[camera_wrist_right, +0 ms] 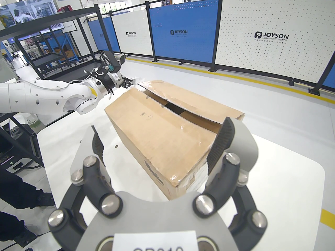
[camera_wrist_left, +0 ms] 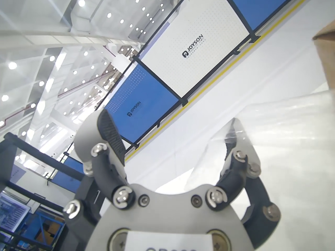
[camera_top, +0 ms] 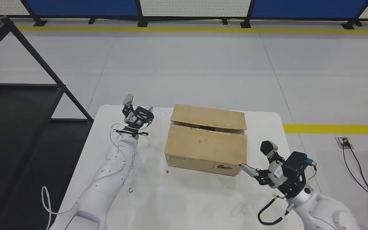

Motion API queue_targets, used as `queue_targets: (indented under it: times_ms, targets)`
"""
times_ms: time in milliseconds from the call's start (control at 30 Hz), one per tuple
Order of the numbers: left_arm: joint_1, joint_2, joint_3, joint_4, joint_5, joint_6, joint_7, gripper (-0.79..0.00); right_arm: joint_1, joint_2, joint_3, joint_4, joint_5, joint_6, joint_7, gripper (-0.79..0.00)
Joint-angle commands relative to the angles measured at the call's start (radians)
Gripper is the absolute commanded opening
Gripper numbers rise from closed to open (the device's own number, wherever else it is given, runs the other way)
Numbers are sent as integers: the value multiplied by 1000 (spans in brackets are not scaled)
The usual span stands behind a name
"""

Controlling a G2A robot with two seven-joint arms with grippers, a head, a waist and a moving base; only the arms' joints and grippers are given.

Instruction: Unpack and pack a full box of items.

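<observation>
1. Box (camera_top: 207, 144): brown cardboard, sits mid-table (camera_top: 149, 190), long side towards the robot. Flaps (camera_top: 210, 117) are folded down, not sealed; a dark gap runs between them along the top.
2. Left gripper (camera_wrist_left: 170, 124): off the box's far left corner, near it, raised and tilted upward. Fingers are spread wide and grip nothing.
3. Clear plastic (camera_wrist_left: 282, 121): thin and crinkled, lying against one left finger (camera_wrist_left: 233, 142) and trailing off towards the box corner. It is draped, not pinched. Cannot tell what it belongs to.
4. Right gripper (camera_wrist_right: 161, 126): raised well above the table at the box's near right corner, pointing at it. Fingers are wide apart and hold nothing. From the wrist view the corner sits between them; cannot tell whether they touch the cardboard.
5. Top view: left gripper (camera_top: 138, 112) and right gripper (camera_top: 253, 171) flank the box at opposite corners
</observation>
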Motion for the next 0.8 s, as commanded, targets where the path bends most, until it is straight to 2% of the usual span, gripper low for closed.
queue_targets:
  times_ms: [0,400,633,767]
  targets:
    - [5,8,-13,-1,-13,3,10,0,0,0,0,0,0,0,0,0]
    - [63,52,-89,-54,-78,57,41,0,0,0,0,0,0,0,0,0]
    - [131,78,-143,-109,-122,101,40,0,0,0,0,0,0,0,0,0]
    - [175,93,-179,-144,-156,90,28,0,0,0,0,0,0,0,0,0]
